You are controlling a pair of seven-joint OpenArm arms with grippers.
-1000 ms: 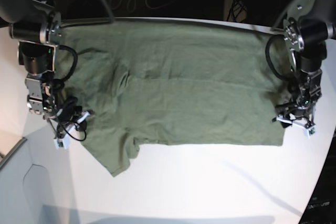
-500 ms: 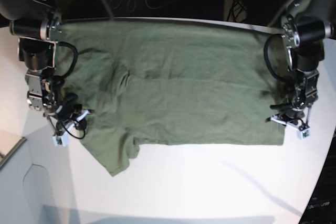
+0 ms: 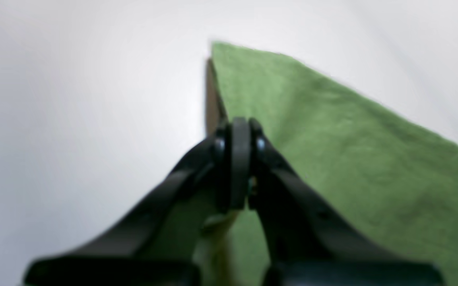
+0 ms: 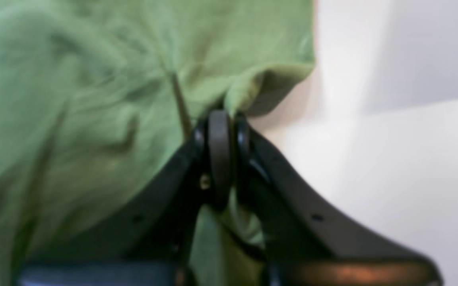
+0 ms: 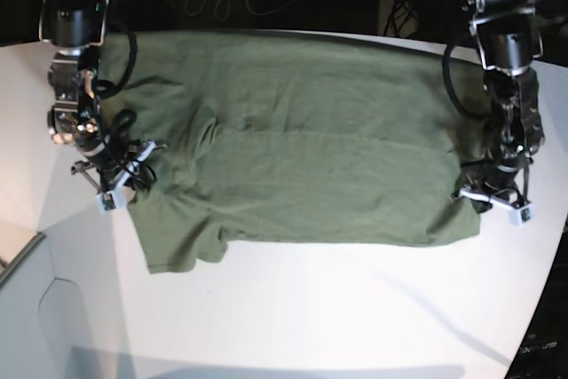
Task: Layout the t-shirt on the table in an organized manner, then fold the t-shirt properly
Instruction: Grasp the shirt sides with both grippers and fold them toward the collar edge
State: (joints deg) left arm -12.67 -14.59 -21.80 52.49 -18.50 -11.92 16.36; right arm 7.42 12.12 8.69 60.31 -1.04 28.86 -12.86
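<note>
Olive shirt (image 5: 311, 148): lying spread on the table (image 5: 337, 308).
Left gripper (image 3: 239, 131): I am pinching the shirt's corner.
Right gripper (image 4: 219, 123): I am clamping the sleeve edge.

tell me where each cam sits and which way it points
base: high in front, looking down on the table, the shirt and both arms.
left wrist: behind the left gripper, shut on a shirt corner.
right wrist: behind the right gripper, shut on a shirt edge.
All three views show the shirt and the table.
</note>
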